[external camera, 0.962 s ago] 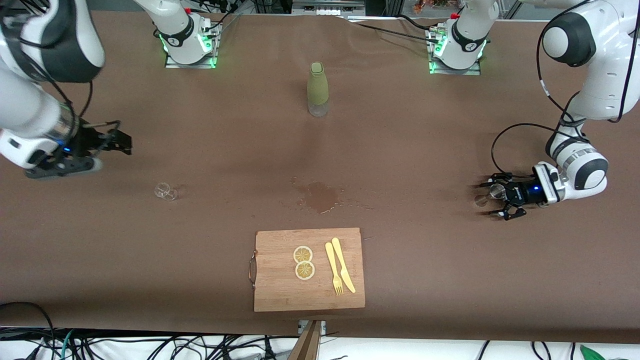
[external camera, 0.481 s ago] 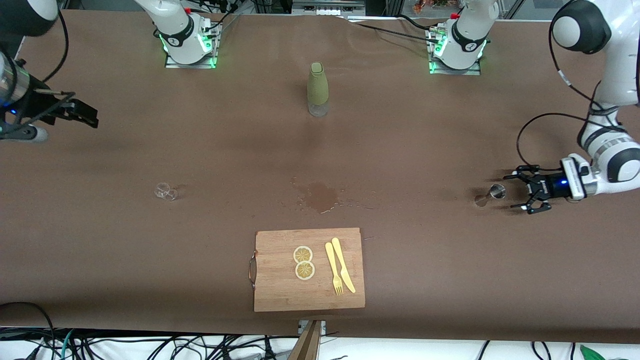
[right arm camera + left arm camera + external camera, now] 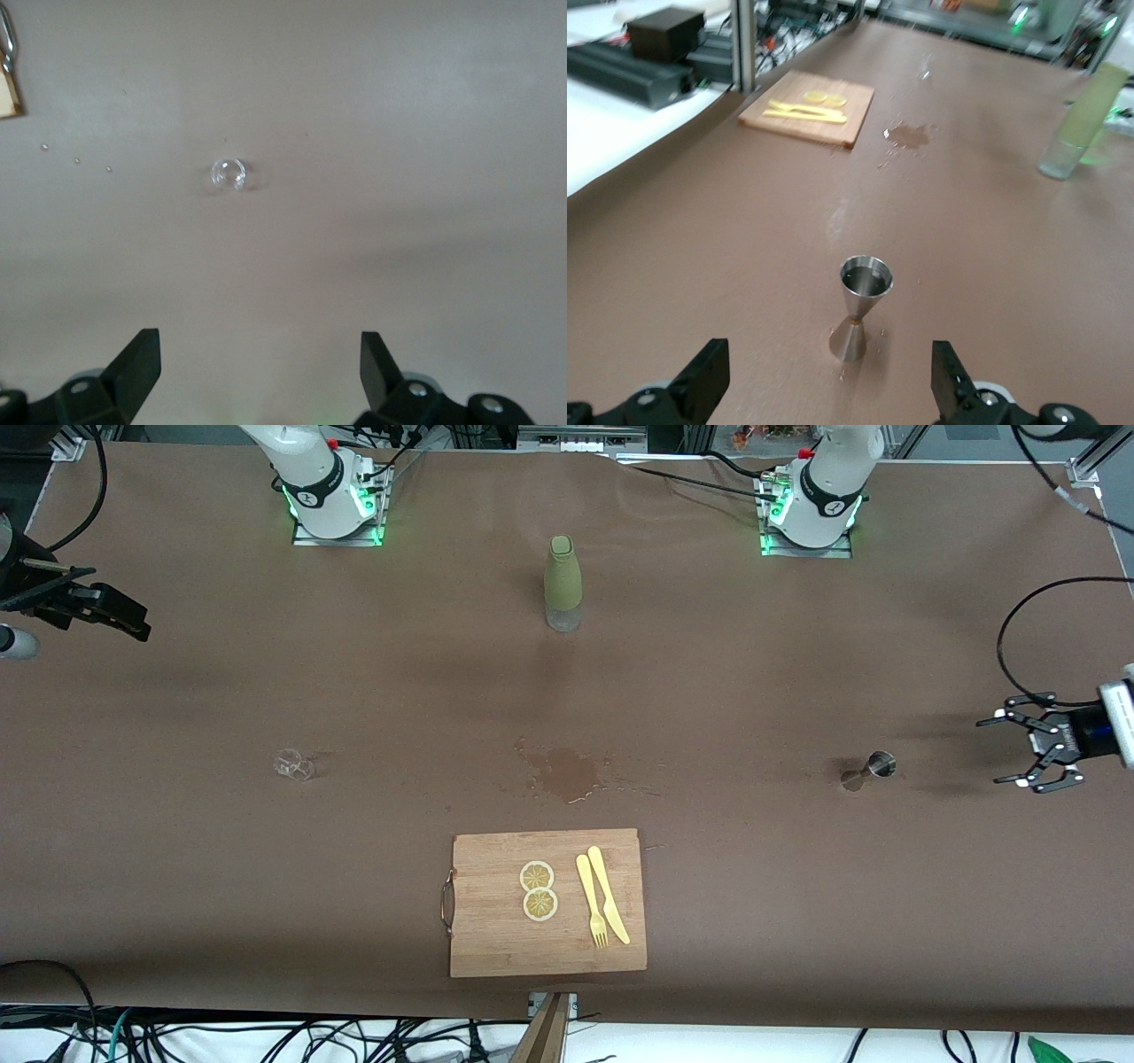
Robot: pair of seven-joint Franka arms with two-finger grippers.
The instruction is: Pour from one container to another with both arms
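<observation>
Both grippers, left (image 3: pixel 1028 755) and right (image 3: pixel 93 607), gape empty over the brown, puddle-stained (image 3: pixel 567 772) table (image 3: pixel 753 655)

The front camera looked down from high across the table (image 3: pixel 354 691), facing both bases. The left wrist camera sat low, looking along the table past a metal jigger (image 3: pixel 862 307) toward the cutting board (image 3: pixel 808 108), both also in front view. The right wrist camera looked down on a small glass (image 3: pixel 229 174).
</observation>
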